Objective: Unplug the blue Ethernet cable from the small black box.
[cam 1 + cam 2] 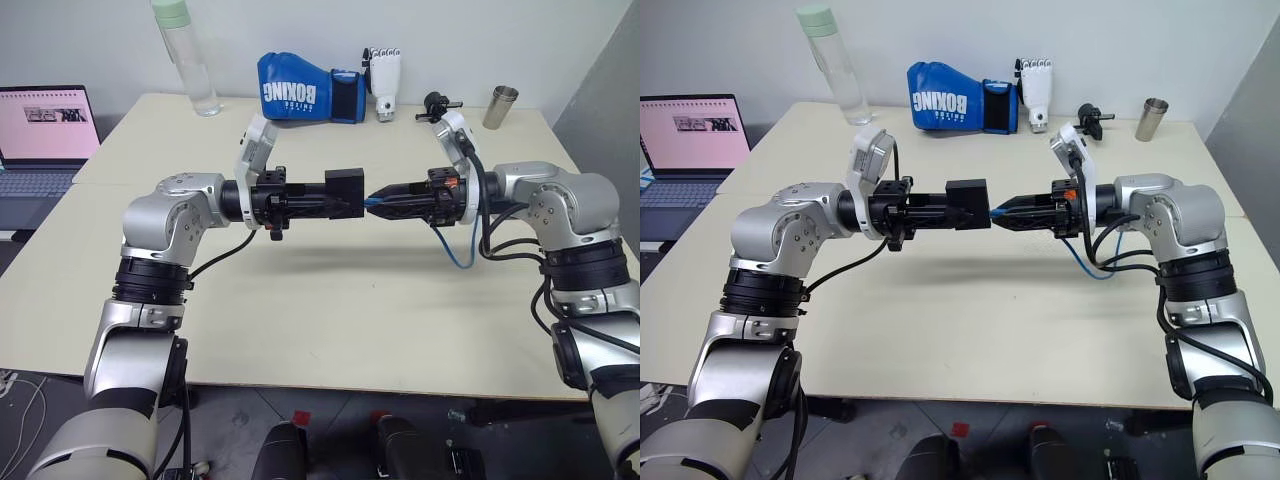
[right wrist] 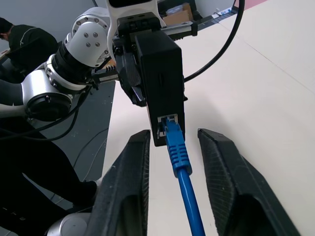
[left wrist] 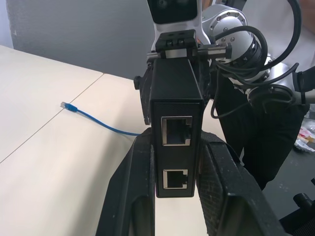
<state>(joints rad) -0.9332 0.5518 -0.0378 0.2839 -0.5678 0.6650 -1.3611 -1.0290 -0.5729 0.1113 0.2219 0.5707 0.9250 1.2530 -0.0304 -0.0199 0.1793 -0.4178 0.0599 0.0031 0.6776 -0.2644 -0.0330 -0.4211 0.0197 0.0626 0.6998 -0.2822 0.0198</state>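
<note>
So at this point I had the small black box [image 1: 347, 187] pinched tight in my left claw [image 1: 345, 204], held up in the air over the tabletop [image 1: 330, 310]. The blue Ethernet cable [image 2: 179, 160] was plugged into the box's port facing my right claw [image 2: 172, 152], whose fingers [image 2: 127, 172] sat spread either side of the plug, not squeezing it, so nothing was held there. The rest of the cord drooped down to the tabletop. My take: close right on the plug body, press the latch tab, then pull straight back along the port while the left stays rock steady. Yanking the cord sideways would probably jam it.
</note>
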